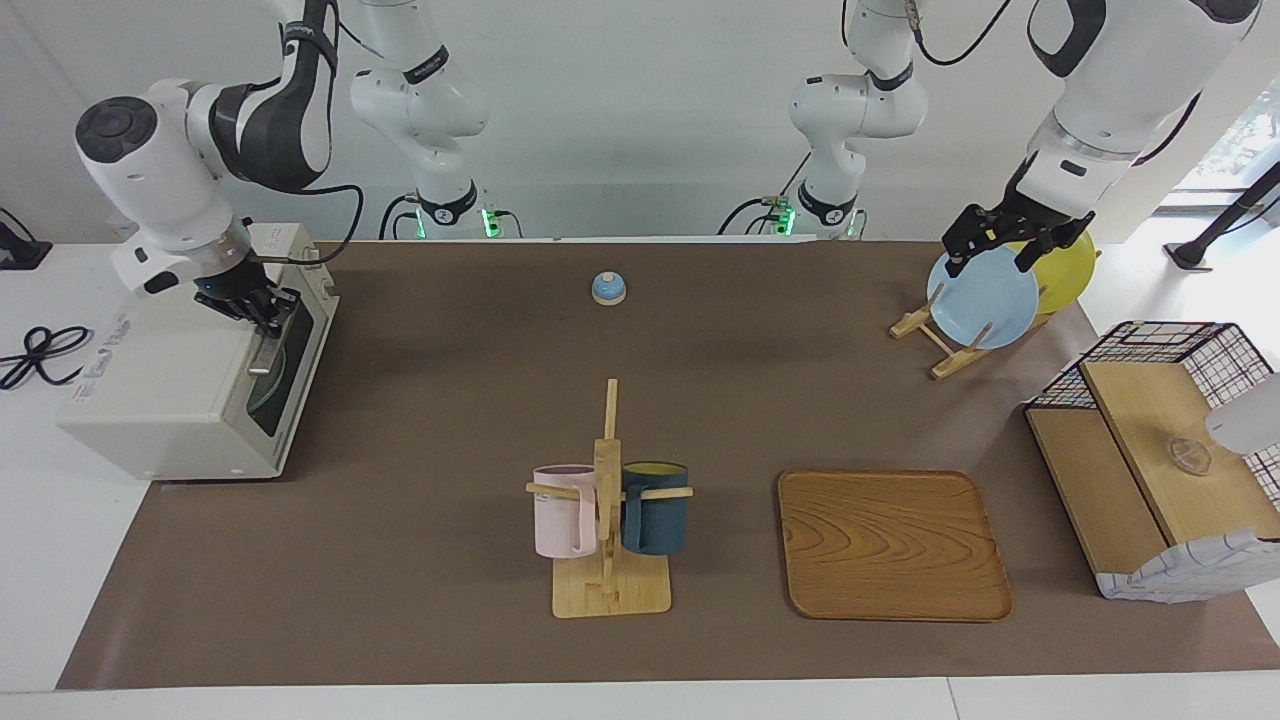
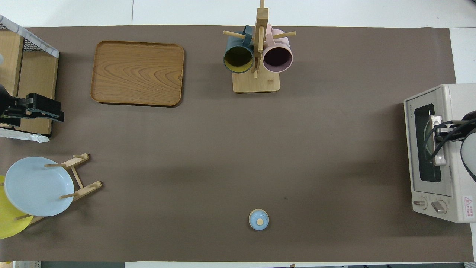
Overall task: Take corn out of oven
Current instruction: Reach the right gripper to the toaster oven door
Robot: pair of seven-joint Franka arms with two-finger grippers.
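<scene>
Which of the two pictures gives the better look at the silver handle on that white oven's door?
The overhead view: the silver bar handle lies nearly full length along the off-white toaster oven's dark glass door. In the facing view the right gripper covers its upper end, leaving a short stretch.

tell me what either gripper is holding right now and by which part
The right gripper is at the oven's silver door handle; whether it grips it cannot be told. The left gripper waits near the wooden shelf, holding nothing.
</scene>
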